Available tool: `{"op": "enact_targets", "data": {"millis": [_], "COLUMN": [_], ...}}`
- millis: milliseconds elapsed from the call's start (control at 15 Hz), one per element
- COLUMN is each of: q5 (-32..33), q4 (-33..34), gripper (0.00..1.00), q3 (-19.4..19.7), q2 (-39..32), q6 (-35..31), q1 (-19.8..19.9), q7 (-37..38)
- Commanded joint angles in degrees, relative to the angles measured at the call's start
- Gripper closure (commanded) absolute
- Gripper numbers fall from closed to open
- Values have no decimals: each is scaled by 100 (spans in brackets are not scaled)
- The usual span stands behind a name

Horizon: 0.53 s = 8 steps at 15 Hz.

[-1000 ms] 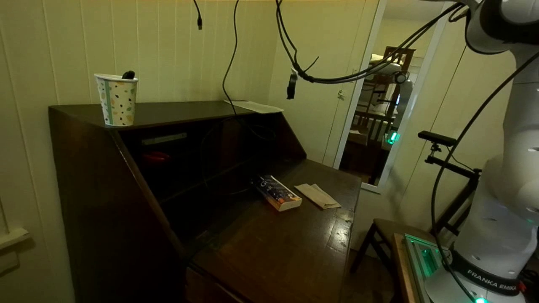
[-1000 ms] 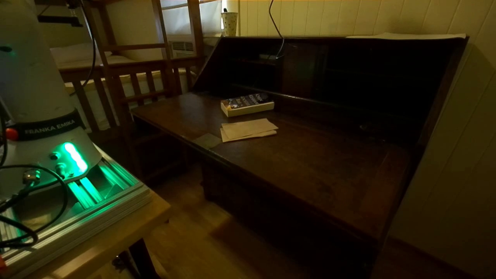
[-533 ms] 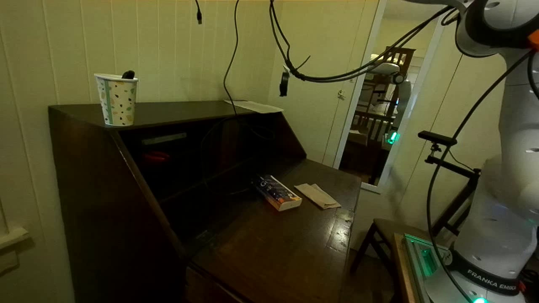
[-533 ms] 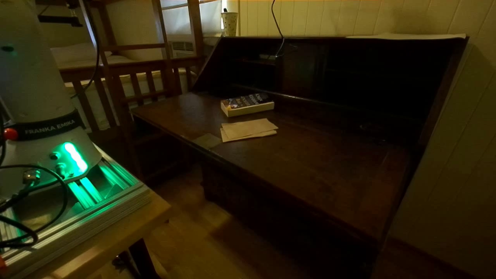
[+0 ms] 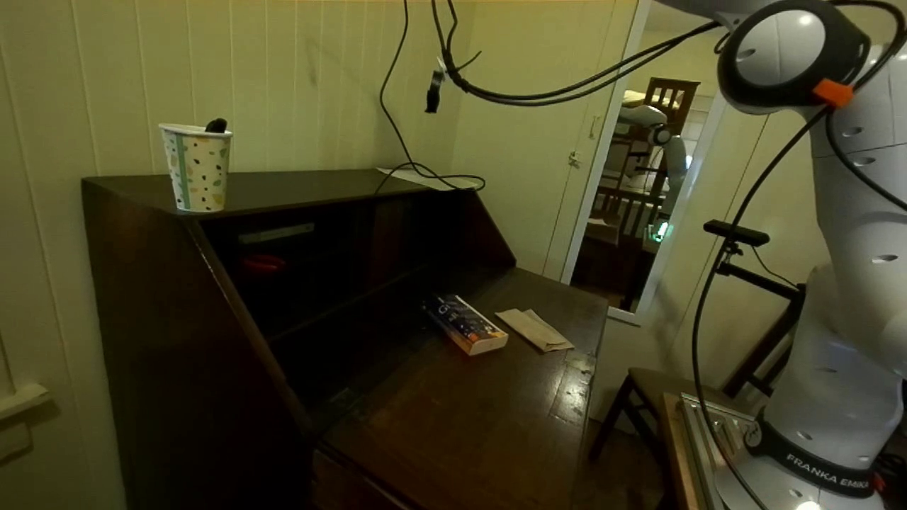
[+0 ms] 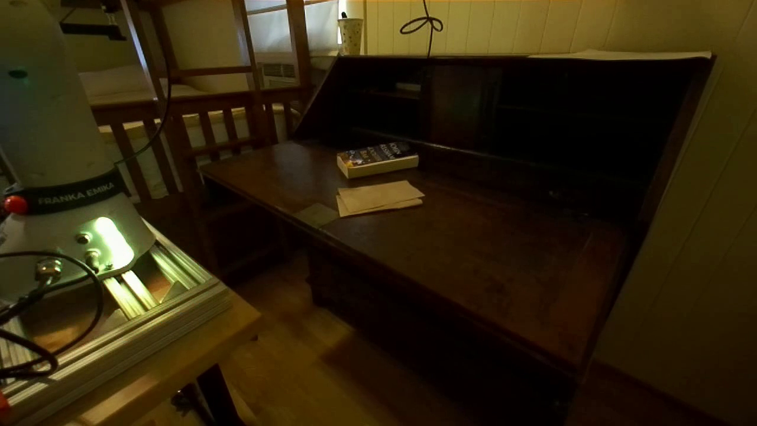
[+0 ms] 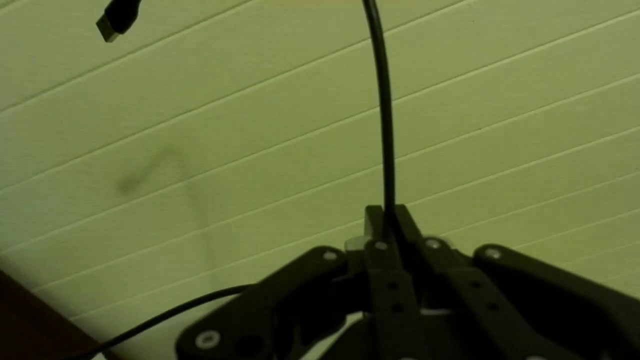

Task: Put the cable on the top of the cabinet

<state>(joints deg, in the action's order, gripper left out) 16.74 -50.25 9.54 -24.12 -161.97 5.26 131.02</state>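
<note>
End effector is pinching the cable btwn its fingertips, wrist view. Plug is hanging nr upper L corner, same view, well apart from fingertips. Cable pos.: in an exterior view it's hanging from above frame over R part of the cabinet top; lower strand is showing down to front edge, w/ a loop above. Contact w/ top: can't tell. Paper sheet is lying on top, both exterior views. Cup is standing upright nr top's L end, dark item sticking out. Book & folded paper are lying just beside each other on cabinet's lower surface. Arm is standing at far R.
</note>
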Motion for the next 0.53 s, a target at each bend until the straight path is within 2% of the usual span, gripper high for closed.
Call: {"op": "enact_targets", "data": {"millis": [0,400,467], "q5": [-464,-1456,-1656], "q4": [1199,1358,1365], "gripper": [99,99,99], "q3": [-120,-1124,-1399], "q2": [-1015,-1784,-1859], "q6": [141,338,450], "q1": [-42,12,76], "q7": [731,705,519]}}
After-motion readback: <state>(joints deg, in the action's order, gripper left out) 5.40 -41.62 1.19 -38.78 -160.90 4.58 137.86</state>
